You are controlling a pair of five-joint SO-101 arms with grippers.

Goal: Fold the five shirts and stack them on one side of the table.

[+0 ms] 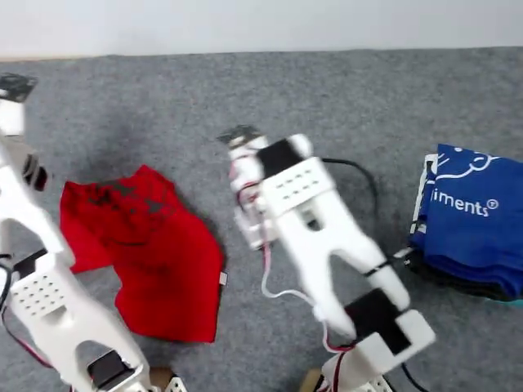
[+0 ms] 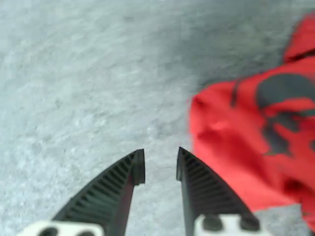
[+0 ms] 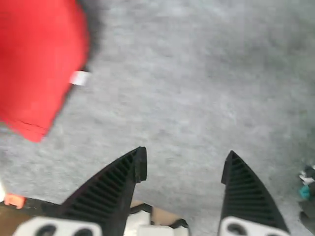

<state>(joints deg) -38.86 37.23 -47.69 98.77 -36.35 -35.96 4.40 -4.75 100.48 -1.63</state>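
Note:
A red shirt [image 1: 155, 253] with a black print lies rumpled on the grey table, left of centre. In the left wrist view the red shirt [image 2: 246, 137] sits just beside my left gripper [image 2: 160, 164], which is open by a narrow gap over bare table with nothing in it. In the high view the left gripper [image 1: 15, 86] is at the far left edge, beyond the shirt. My right gripper [image 3: 186, 162] is wide open and empty above bare table, the red shirt [image 3: 39, 59] with its white tag [image 3: 78, 77] off to one side. The right gripper [image 1: 239, 137] hangs near the table's middle.
A stack of folded shirts [image 1: 470, 224], a blue one with white print on top, rests at the table's right edge. Grey table [image 1: 368, 106] stretches between the red shirt and the stack. The right arm's cable [image 1: 359, 175] loops toward the stack.

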